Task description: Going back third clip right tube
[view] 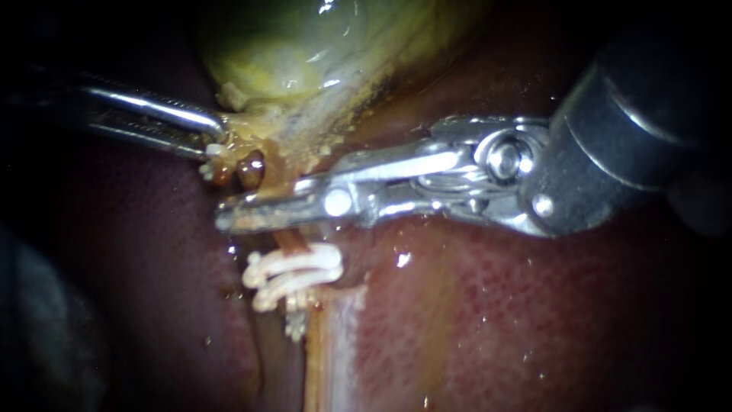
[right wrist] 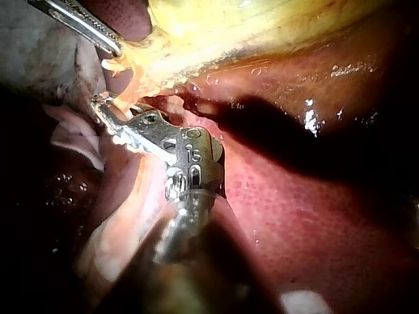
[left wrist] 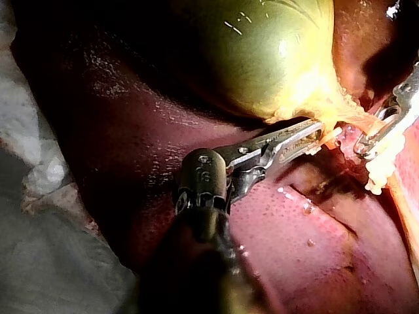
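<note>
Two white clips (view: 301, 263) sat close together on the tube (view: 288, 241) in the endoscope view, just below the right instrument (view: 229, 217). Its hand lay straight across that tube; open or closed, I could not tell. Over on the other side, the left instrument (view: 217, 136) had its hand clamped on the yellow tissue at the neck of the gallbladder (view: 305, 46), with dark red liver (view: 496, 305) all around.

Left wrist view next: the left instrument (left wrist: 315, 134) reached ahead, both jaws pinching the yellow neck of the green gallbladder (left wrist: 262, 52). The right instrument (left wrist: 374, 139) stood just beyond its tip, the clips (left wrist: 374, 175) right beside it.

Right wrist view: the right instrument (right wrist: 105, 112) pointed at the pale tissue by the gallbladder (right wrist: 262, 26). The left instrument (right wrist: 108, 42) was just ahead of it, apart, and wet liver (right wrist: 294, 216) lay beside the shaft.
</note>
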Available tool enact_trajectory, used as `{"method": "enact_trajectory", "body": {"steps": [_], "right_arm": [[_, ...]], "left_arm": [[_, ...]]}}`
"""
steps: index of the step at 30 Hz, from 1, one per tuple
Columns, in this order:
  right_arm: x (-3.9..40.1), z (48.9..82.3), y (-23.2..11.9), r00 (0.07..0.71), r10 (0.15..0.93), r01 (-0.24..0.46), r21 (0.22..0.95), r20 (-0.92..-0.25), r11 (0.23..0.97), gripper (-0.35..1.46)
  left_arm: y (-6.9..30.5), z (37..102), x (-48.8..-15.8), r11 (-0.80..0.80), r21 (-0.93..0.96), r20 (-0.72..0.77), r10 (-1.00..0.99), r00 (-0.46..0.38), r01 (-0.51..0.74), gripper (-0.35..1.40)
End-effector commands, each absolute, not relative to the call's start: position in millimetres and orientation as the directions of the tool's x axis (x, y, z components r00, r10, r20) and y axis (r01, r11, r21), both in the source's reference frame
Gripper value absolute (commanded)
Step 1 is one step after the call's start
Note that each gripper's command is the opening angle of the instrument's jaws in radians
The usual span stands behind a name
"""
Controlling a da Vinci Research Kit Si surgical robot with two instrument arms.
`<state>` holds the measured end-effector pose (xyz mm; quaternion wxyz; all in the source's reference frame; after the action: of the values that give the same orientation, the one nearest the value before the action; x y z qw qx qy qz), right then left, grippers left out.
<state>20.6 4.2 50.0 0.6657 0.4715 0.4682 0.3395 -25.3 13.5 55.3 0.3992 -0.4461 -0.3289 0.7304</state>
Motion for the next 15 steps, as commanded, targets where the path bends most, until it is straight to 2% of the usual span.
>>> {"method": "enact_trajectory", "body": {"steps": [1, 3, 5, 7, 12, 15], "right_arm": [[20.6, 50.1, 4.2, 0.327, 0.895, -0.007, 0.946, -0.304, 0.323, -0.35], [20.6, 50.1, 4.1, 0.324, 0.896, -0.002, 0.946, -0.305, 0.323, -0.34], [20.7, 50.7, 3.7, 0.325, 0.894, -0.003, 0.945, -0.308, 0.327, 0.06], [20.8, 51.7, 3.0, 0.328, 0.885, 0.005, 0.937, -0.332, 0.349, 0.33], [20.6, 55.0, 1.1, 0.329, 0.855, 0.021, 0.908, -0.401, 0.418, 0.46], [20.0, 56.8, 0.5, 0.291, 0.838, -0.022, 0.872, -0.462, 0.489, 0.49]], "left_arm": [[13.4, 55.3, -25.3, -0.465, -0.836, -0.389, 0.877, -0.283, -0.291, -0.35], [13.5, 55.3, -25.3, -0.465, -0.836, -0.389, 0.877, -0.283, -0.291, -0.35], [13.4, 55.3, -25.3, -0.465, -0.836, -0.389, 0.877, -0.283, -0.291, -0.35], [13.4, 55.4, -25.3, -0.465, -0.836, -0.389, 0.877, -0.283, -0.291, -0.35], [13.4, 55.4, -25.3, -0.465, -0.836, -0.389, 0.877, -0.283, -0.291, -0.35], [13.4, 55.4, -25.3, -0.465, -0.836, -0.389, 0.877, -0.283, -0.291, -0.35]]}}
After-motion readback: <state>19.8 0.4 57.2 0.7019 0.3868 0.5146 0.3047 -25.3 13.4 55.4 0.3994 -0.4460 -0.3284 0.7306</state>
